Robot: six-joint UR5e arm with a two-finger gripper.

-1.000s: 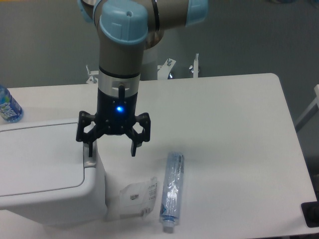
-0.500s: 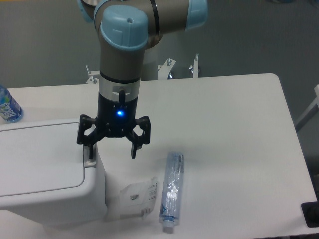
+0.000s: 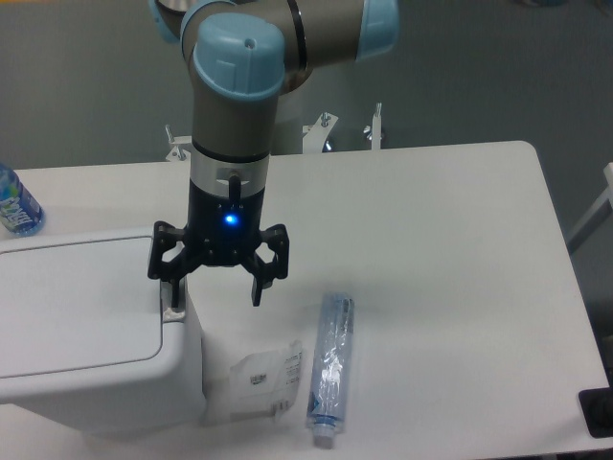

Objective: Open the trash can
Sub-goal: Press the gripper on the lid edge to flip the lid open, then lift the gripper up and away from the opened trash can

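white table (image 3: 431, 220) fills most of the view, with a grey wall behind it and some metal brackets (image 3: 326, 129) at its far edge. the trash can (image 3: 86, 335), a big white boxy bin, sits at the table's near left corner with its flat lid down. the arm (image 3: 239, 86) reaches down from above, and the gripper (image 3: 215, 299) hangs pointing down at the can's right edge, a blue light glowing on its body. its jaws are spread apart and hold nothing; one finger (image 3: 172, 297) sits over the right rim of the lid, by the small latch there, though contact cannot be told, while the other finger is off the can's side, over the table. just right of the can lies a clear plastic packet (image 3: 263, 376), and beside that a plastic bottle (image 3: 330, 369) on its side, cap toward the near edge. a second bottle (image 3: 17, 203) with a blue label shows at the far left, behind the can.
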